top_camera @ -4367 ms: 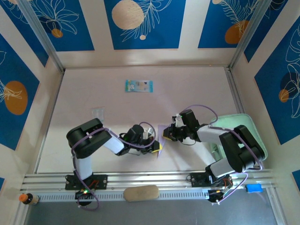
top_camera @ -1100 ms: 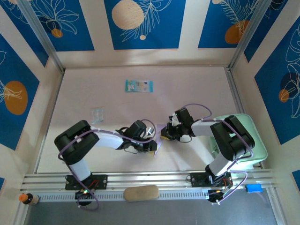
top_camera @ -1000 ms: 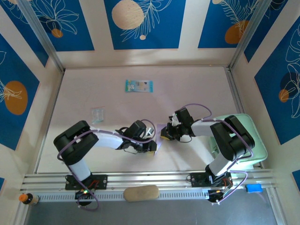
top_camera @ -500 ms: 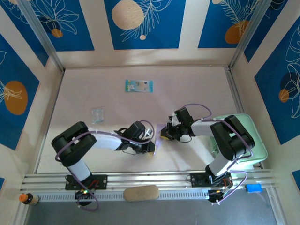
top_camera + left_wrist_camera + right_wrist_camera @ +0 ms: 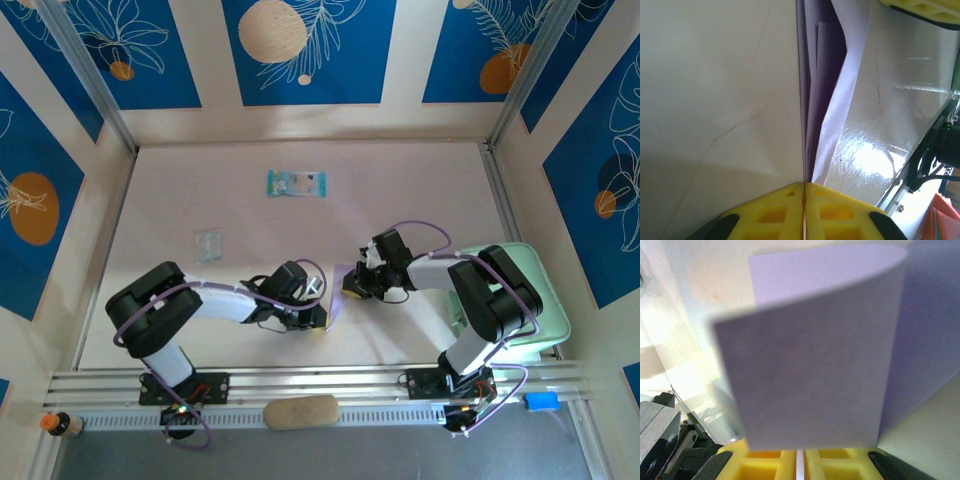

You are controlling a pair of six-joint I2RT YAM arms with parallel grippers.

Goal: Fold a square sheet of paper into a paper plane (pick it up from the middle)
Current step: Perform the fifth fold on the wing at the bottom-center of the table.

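The square sheet of paper [image 5: 341,296], pale lilac and folded into layers, stands on edge on the table between my two grippers. My left gripper [image 5: 317,319] is at its near-left end. In the left wrist view its yellow fingertips [image 5: 771,212] are pressed together, and the paper's folded edge [image 5: 831,100] runs up out of the seam between them. My right gripper [image 5: 353,286] is at the sheet's far-right end, shut on the paper. In the right wrist view a lilac flap [image 5: 810,365] curls over in front of its yellow fingers [image 5: 765,465].
A blue-green packet [image 5: 296,183] lies at the back of the table, and a small clear item [image 5: 208,244] to the left. A mint-green tray [image 5: 548,300] sits at the right edge behind my right arm. A tan oblong [image 5: 300,411] rests on the front rail.
My left gripper has shifted slightly left and toward the near edge, its jaws opening slightly at the paper's edge. The right gripper has stayed put, still holding the paper.
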